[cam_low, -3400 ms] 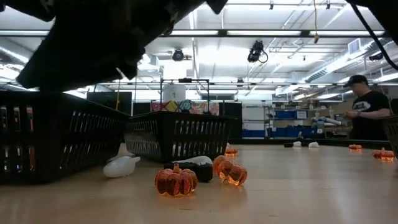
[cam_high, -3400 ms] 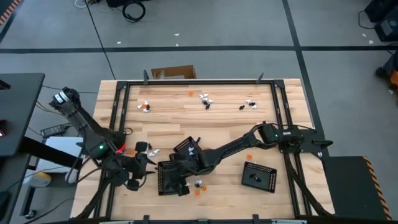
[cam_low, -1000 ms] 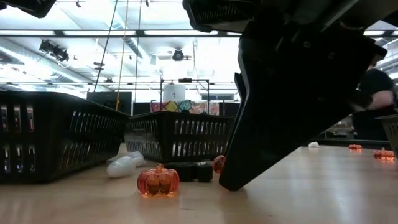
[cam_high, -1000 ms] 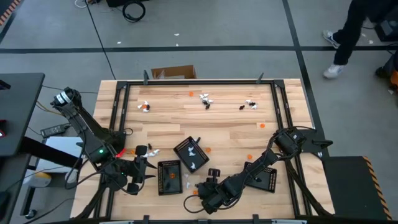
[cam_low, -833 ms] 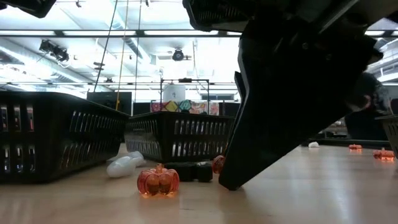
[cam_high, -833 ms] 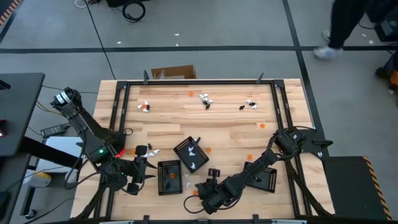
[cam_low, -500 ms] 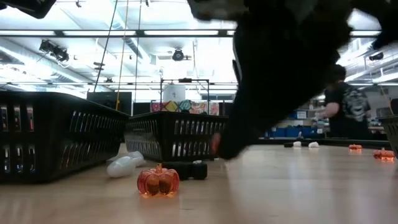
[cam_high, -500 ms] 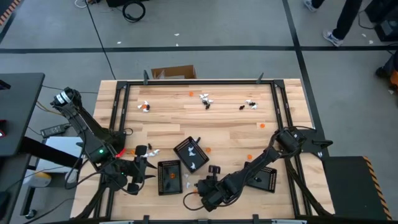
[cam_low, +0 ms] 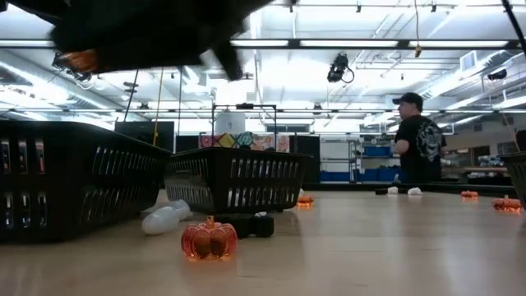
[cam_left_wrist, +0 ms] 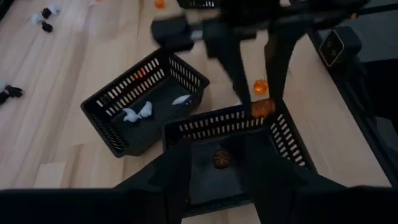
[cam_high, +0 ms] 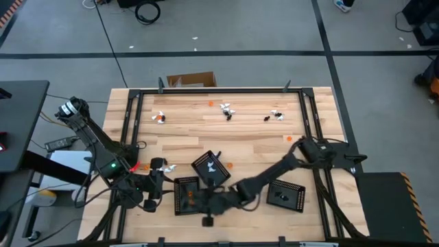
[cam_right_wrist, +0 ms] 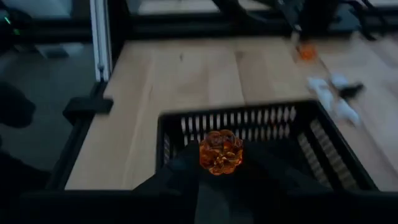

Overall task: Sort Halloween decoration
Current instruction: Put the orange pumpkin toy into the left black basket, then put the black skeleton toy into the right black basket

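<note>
My right gripper (cam_high: 200, 200) reaches in from the right and hangs over the near-left black tray (cam_high: 177, 194), shut on a small orange pumpkin (cam_right_wrist: 219, 151). The left wrist view shows that pumpkin (cam_left_wrist: 262, 107) at the tray's rim and another orange pumpkin (cam_left_wrist: 221, 158) lying on the tray's floor. My left gripper (cam_left_wrist: 221, 186) waits open just left of this tray with nothing between its fingers. One orange pumpkin (cam_low: 209, 238), a black piece (cam_low: 251, 224) and a white piece (cam_low: 164, 218) lie on the table near the front. My right gripper pinches the orange pumpkin by its sides (cam_right_wrist: 206, 157) between its two fingers. The fingers (cam_left_wrist: 236, 62) slant down from the table's right. The pumpkin is lifted clear, above the near-left tray's rim.
A middle tray (cam_high: 218, 159) holds white pieces, and a right tray (cam_high: 295, 199) holds a black one. Small pieces lie scattered along the far side (cam_high: 226, 110) (cam_high: 276, 114) (cam_high: 159, 117). A person (cam_low: 419, 140) stands in the room beyond the table.
My right gripper, which stood pointing down at the table near the front edge, has risen, tipped toward level and swung left to the near-left tray. An orange pumpkin that lay beside its finger has left the table with it.
</note>
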`<state>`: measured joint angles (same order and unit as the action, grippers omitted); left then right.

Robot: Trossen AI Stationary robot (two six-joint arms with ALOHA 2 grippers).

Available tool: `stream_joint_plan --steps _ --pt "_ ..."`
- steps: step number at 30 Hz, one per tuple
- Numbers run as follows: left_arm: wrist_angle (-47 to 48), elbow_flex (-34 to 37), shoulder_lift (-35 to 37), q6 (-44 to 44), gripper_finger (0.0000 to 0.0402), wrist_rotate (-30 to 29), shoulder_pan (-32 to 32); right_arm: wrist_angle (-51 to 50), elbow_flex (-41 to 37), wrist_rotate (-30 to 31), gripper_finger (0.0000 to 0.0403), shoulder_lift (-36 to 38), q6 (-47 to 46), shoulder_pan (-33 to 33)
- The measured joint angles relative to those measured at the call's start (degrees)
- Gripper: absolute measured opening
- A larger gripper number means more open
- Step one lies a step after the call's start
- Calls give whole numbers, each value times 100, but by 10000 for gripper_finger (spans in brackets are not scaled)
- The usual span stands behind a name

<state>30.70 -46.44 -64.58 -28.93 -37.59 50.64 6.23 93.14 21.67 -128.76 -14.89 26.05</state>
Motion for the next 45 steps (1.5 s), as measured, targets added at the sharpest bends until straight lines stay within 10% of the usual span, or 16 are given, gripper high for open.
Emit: stream_joint_plan --steps 13,32,45 --pt "-2 0 0 -2 155 189 106 -258 80 -1340 223 -69 -251 -591" --pt "29 0 2 -46 155 190 109 -3955 657 637 231 605 -1201 511" --pt "-3 0 0 -42 155 189 91 -3446 -426 549 231 609 -1863 771"
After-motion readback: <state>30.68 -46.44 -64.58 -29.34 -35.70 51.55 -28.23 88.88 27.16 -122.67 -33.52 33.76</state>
